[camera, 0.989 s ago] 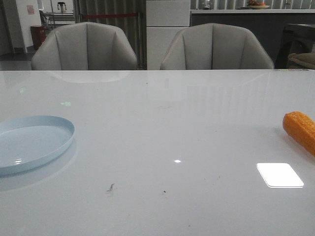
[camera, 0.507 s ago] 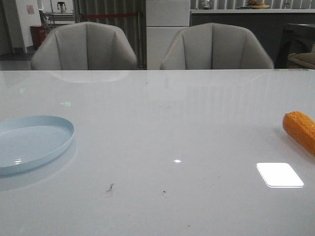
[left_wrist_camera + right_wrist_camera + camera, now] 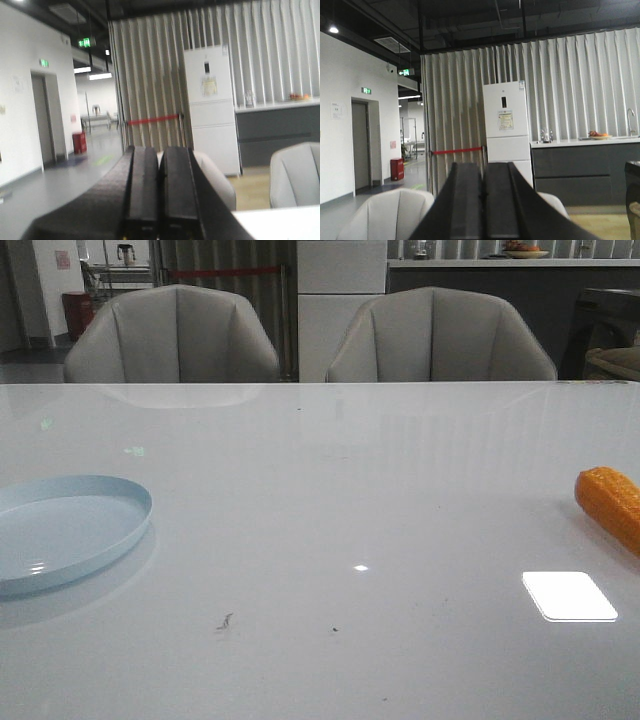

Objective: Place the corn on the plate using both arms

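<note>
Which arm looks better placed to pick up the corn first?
Probably the right: the corn lies at the table's far right edge, the plate far left. Both the left gripper and right gripper are shut, aimed at the room.

Orange corn (image 3: pixel 611 506) far from plate (image 3: pixel 70 532)
</note>
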Robot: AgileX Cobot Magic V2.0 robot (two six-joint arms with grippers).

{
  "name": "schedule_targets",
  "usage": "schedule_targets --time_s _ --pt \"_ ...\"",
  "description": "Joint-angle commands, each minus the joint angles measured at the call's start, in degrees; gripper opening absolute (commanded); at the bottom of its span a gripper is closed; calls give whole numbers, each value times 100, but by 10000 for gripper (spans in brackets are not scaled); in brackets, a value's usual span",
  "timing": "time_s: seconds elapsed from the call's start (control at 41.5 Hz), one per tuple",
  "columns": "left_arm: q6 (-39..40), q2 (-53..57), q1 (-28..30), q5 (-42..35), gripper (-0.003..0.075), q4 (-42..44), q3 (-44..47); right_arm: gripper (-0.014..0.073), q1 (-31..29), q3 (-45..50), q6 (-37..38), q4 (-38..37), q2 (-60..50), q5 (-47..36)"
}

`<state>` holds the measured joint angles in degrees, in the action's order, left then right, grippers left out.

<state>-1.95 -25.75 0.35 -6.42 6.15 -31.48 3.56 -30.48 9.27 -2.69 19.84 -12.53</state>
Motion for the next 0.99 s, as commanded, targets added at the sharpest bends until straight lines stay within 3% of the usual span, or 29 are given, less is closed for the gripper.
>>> schedule_targets --time_s 0.0,0.193,0.627,0.7,0.82,0.893,0.965 --pt "34 -561 -45 -386 96 -13 -316 50 14 -205 7 27 285 133" --pt "34 -1334 -45 -505 96 -26 -315 50 14 -205 12 36 977 1612" --pt "34 -2502 -45 74 99 -53 -304 55 14 -211 12 57 2473 1670" --pt "34 -2573 -45 86 102 -53 -304 108 14 -211 12 57 2558 1644" --pt "34 -2586 -45 86 159 -53 -304 314 14 -211 6 57 2614 1566" --pt "34 -2586 -45 86 279 -53 -304 440 14 -211 6 57 2614 1553" --pt "34 -2586 -45 86 399 -53 -304 493 14 -211 6 57 2614 1553"
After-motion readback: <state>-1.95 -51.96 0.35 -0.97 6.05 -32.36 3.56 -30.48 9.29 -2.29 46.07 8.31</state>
